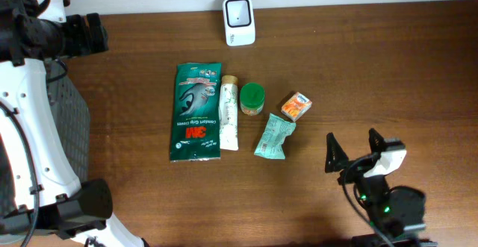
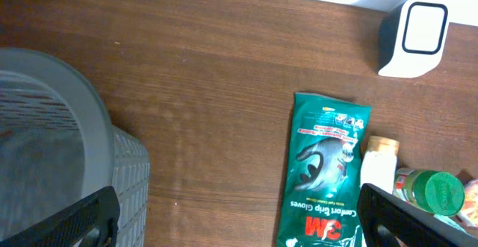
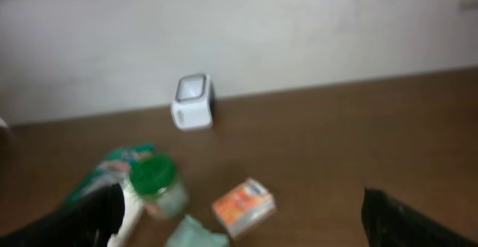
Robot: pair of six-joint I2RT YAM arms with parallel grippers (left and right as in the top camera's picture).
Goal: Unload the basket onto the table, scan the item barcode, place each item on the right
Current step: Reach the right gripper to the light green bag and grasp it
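On the table (image 1: pixel 396 68), mid-span, five candidate items are lying in a loose cluster, and I am not yet touching any of them.

Progress: I am judging the task as not started. No item is being lifted and none is being presented to the scanner (image 1: pixel 239 21), which is standing at the far edge, well apart from the cluster. Left to do: choosing an item, gripping it, carrying it to the scanner window and turning its barcode to face it. I cannot make out a barcode on any item.

Pincers: my right pincer (image 1: pixel 354 148) is hanging near the front right of the table, jaws spread fully, holding nothing. The teal pouch (image 1: pixel 274 136) and the orange box (image 1: pixel 296 106) are lying nearest it. My left pincer (image 2: pixel 239 206) is also gaping wide and empty, looking down from the left side, with the basket (image 2: pixel 45 127) below it on one side.

Count:
- scanner: one
- green glove packet (image 1: pixel 196 111): one, lying flat
- white tube (image 1: pixel 229 113): one, right beside the packet's edge
- jar (image 1: pixel 252 98) with green lid: one, just beside the tube's cap end
- orange box: one
- teal pouch: one
- basket: one
- pincers: two, both empty
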